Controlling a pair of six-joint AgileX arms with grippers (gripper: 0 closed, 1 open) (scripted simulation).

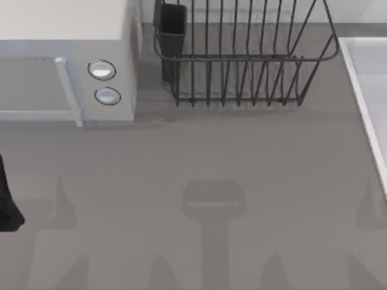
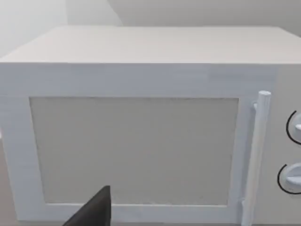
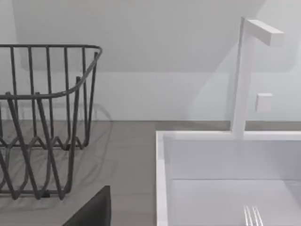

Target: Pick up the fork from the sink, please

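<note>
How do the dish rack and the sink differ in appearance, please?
The dish rack is dark open wire you can see through; the sink is a pale solid-walled basin. The rack stands on the counter; the sink is set into it, at the top view's right edge. Both stand along the back wall.

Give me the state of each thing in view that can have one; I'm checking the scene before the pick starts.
microwave: door shut.
dish rack: upright, with a dark cup at its corner.
sink: holds the fork.
fork: tines showing, lying on the basin floor, not gripped.
faucet: upright behind the sink, no water running.
left arm: parked at the table's left edge.
</note>
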